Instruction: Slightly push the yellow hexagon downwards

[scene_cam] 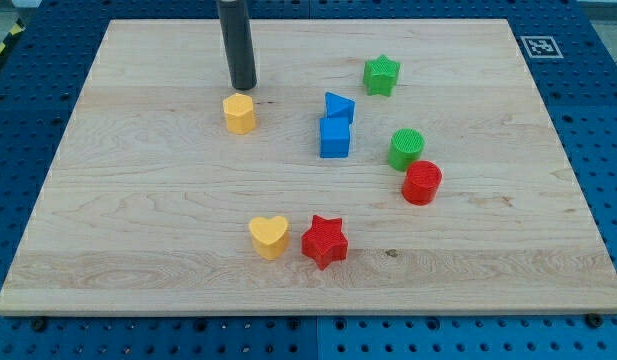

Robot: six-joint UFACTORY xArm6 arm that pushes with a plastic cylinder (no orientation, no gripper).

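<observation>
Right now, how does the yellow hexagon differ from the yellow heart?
The yellow hexagon has six flat sides; the yellow heart has two lobes and a point. The hexagon lies near the view's top, just below my tip; the heart lies near the bottom, far from it, beside the red star. Both are yellow.

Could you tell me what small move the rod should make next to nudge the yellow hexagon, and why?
Probably a short slide toward the view's bottom: my tip sits just above the yellow hexagon block on the wooden board, about touching its upper edge.
</observation>
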